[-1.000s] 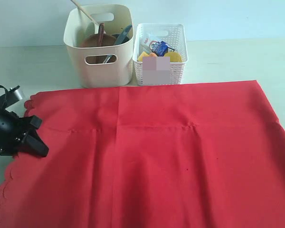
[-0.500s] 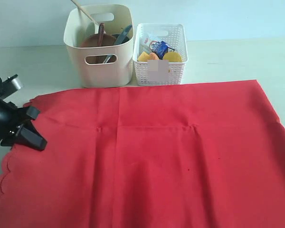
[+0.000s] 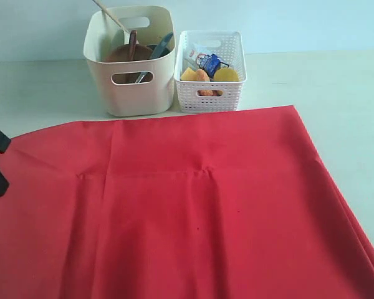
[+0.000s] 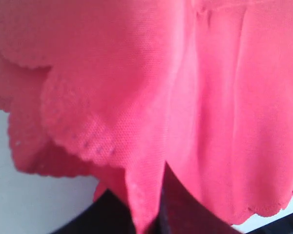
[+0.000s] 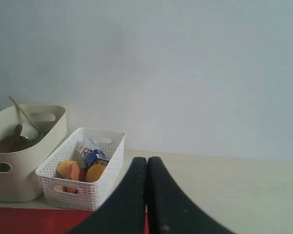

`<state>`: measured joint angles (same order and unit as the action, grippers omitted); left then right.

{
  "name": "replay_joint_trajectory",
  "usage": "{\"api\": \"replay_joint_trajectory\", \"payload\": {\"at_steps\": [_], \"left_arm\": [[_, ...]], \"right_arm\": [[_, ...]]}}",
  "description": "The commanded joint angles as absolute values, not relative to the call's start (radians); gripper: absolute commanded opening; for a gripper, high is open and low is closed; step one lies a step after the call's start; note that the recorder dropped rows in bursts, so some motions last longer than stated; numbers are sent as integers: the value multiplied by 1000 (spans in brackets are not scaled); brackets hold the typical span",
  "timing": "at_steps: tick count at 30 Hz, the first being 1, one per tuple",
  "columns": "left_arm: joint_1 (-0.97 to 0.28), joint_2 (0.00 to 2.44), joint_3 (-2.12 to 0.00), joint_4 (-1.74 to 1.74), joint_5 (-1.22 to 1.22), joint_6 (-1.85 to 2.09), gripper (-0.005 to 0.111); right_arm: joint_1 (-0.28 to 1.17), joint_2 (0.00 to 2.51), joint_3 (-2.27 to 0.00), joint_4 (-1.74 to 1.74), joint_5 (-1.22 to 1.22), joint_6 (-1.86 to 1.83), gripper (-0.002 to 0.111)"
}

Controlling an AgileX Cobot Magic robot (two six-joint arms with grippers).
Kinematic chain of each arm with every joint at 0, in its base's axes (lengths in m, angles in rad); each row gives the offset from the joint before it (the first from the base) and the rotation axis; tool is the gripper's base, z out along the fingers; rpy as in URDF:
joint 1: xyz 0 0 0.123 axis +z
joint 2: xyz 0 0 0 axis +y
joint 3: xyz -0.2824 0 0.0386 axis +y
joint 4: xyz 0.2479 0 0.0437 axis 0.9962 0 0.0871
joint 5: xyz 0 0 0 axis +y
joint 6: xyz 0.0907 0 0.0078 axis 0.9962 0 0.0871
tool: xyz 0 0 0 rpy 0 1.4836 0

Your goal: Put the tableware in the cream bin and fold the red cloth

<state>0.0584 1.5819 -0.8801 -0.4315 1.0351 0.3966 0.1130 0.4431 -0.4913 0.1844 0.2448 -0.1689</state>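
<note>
Left hand [image 4: 149, 222] was clenched on the red cloth [image 3: 193, 205], with a fold of the fabric pinched between its dark fingers [image 4: 112, 217]. Close up, the scalloped edge [image 4: 63, 134] of the cloth hung bunched just beside that grip. From across the room only a sliver of this hand showed at the far left edge, sitting at the cloth's left border.

The right hand [image 5: 147, 163] was clenched too, its two black fingers pressed flat against each other with nothing between them. It hung above the near side of the surface [image 3: 311, 81], facing the two containers and the pale wall [image 5: 185, 63] behind them.

The cloth lay spread wide over the surface, covering most of the near part, with a few soft creases running across it. Its far edge stopped just short of the containers.

The cream bin [image 3: 129, 93] stood upright at the back, touching or nearly touching the white basket [image 3: 209, 96] on its right. Inside the bin I could see a brown plate [image 3: 119, 53] leaning, a wooden spoon [image 3: 132, 42] standing in it, and a long light wooden handle sticking out past the rim. The basket held yellow and orange food [image 3: 225, 74] and a blue and clear plastic packet.
</note>
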Motion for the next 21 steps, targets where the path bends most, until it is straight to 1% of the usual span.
{"api": "replay_joint_trajectory", "payload": {"at_steps": [1,3,5,9,14,21], "left_arm": [[60,1572,-887,-438,1014,385,0],[60,1572,-887,-468,1012,410,0],[60,1572,-887,-509,1012,436,0],[60,1572,-887,-572,1033,486,0],[60,1572,-887,-635,1055,527,0],[60,1572,-887,-763,1096,610,0]], "right_arm": [[108,445,-499,184,213,-172,0],[108,445,-499,228,219,-152,0],[108,445,-499,258,275,-148,0],[115,502,-497,259,334,-150,0],[115,635,-500,299,394,-194,0],[115,909,-560,317,492,-229,0]]}}
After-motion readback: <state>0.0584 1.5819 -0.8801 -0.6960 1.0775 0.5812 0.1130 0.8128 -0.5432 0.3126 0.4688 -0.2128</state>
